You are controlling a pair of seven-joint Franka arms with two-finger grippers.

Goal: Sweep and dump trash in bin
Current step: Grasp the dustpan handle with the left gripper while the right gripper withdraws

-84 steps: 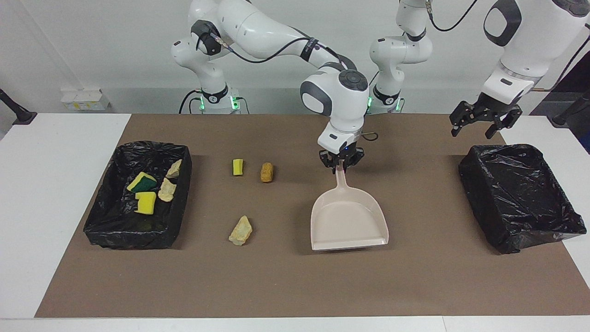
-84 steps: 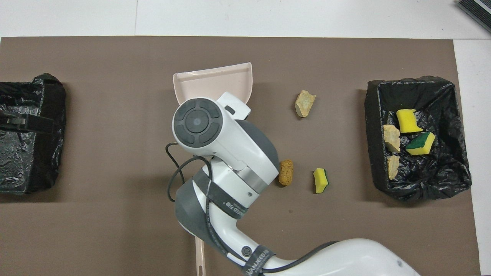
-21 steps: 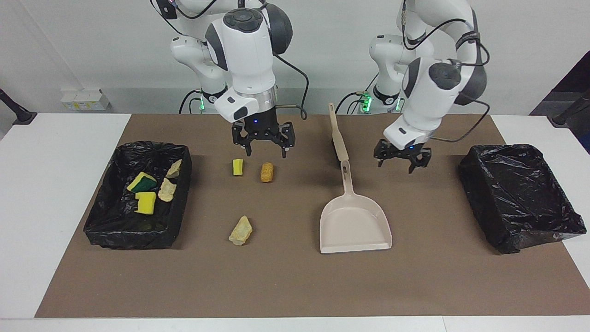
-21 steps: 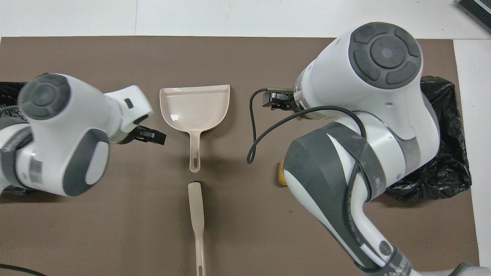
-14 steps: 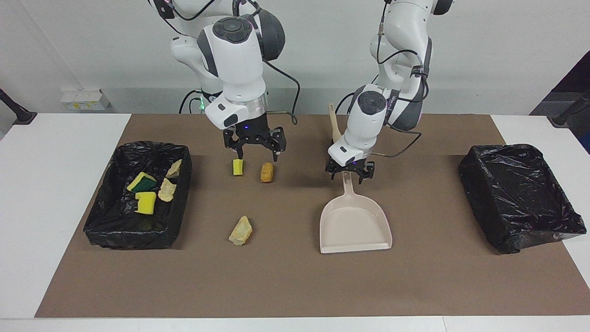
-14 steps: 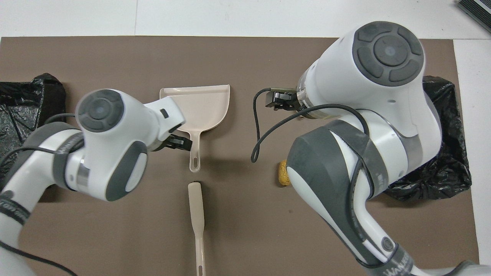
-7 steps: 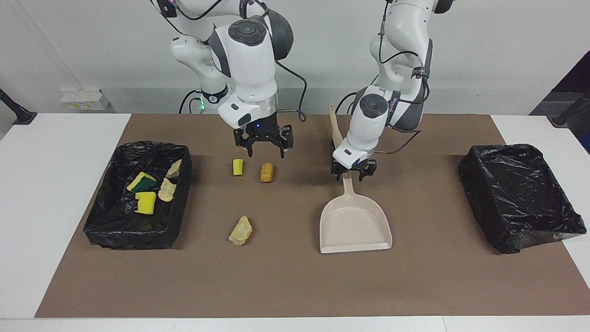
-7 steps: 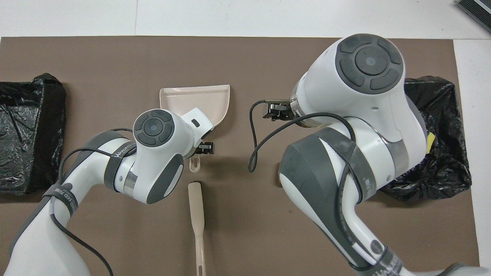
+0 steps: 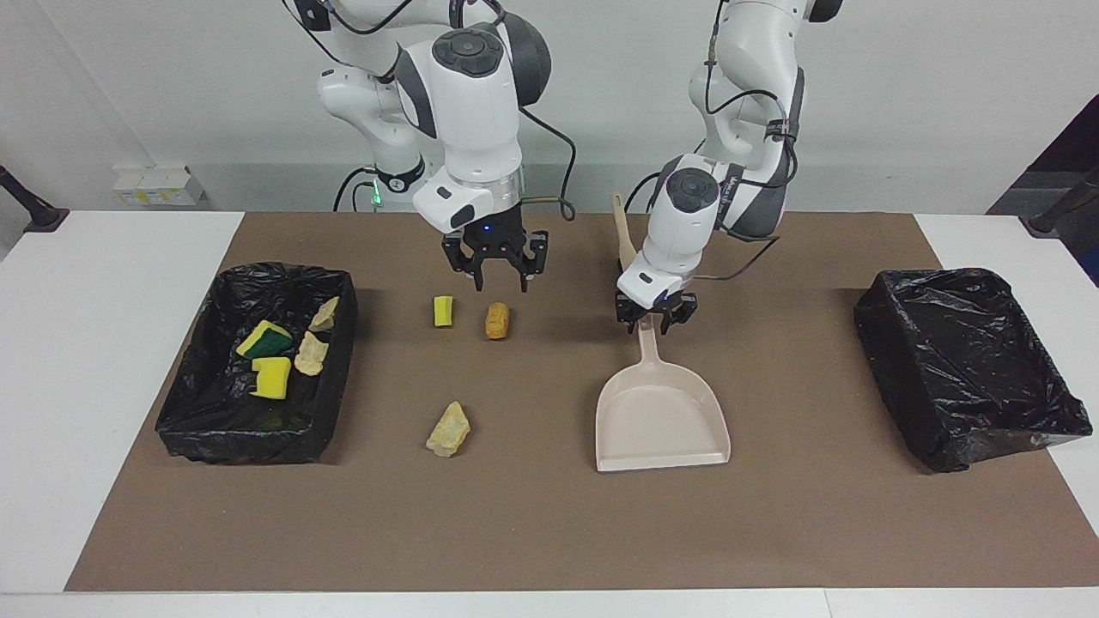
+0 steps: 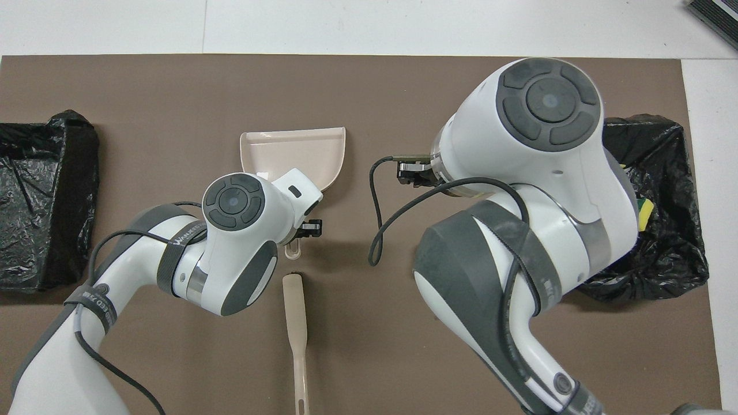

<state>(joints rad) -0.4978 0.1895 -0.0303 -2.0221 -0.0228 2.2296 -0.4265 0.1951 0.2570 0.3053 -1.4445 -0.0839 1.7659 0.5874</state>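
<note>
Three trash (image 9: 448, 429) bits lie loose mid-frame left; they look light, soft and easily scattered, so sweeping suits them. The left claw (image 9: 655, 318) sits at the stiff dustpan (image 9: 661, 421) handle, grip unclear; the right claw (image 9: 497, 268) hovers between the upper two and the third, empty, spread unclear.

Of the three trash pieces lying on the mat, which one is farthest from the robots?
The pale tan lump. It lies alone, well apart from the yellow sponge chunk and the orange-brown lump, which sit side by side nearer the robots.

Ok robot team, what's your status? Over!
Left gripper down at the dustpan handle. Right gripper high up between the tan lump and brown lump, fingers open. Those two plus the sponge chunk loose on the mat, dustpan empty. Nothing blocking.
</note>
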